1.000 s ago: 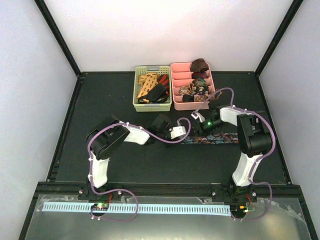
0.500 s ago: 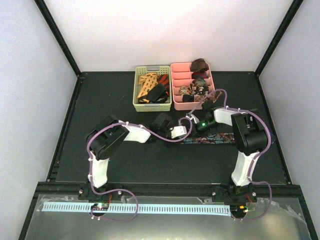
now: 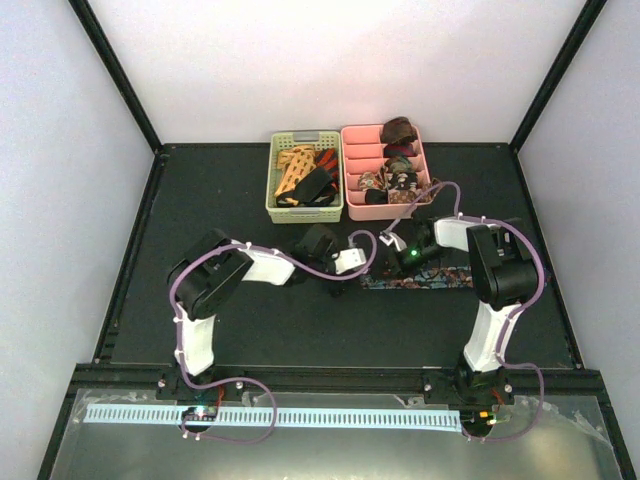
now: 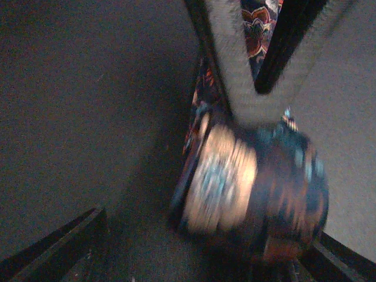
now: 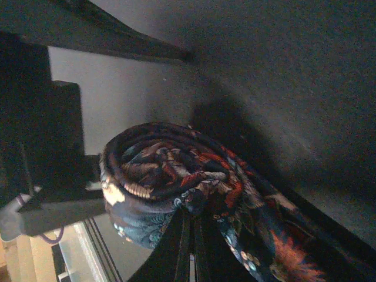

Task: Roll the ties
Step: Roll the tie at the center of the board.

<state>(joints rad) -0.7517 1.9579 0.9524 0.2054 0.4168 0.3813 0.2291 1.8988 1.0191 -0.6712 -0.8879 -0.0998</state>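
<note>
One floral tie [image 3: 432,280] lies flat on the right half of the bench [image 3: 250,320], parallel to the near edge and just in front of the pink tray [image 3: 347,172]. Its left end is wound into a coil [image 5: 170,182]. The right fingers [image 5: 178,258] are clenched on the coil's folded layers, probably to stop the windings from springing loose. The left fingers [image 4: 64,244] are released and spread wide on either side of the coil, not visibly pressing it. That suggests a handover, with the left side free to take a new hold for the next turn. The unrolled length trails toward the right edge and rests flat, so it can feed into the roll without twisting. There are two arms, one tie being worked on, one pale green basket [image 3: 275,192] and one tray, both at the far edge. At least three loose ties lie in the basket: orange lattice, red and black. The tray holds several finished coils, packed too closely to count.
</note>
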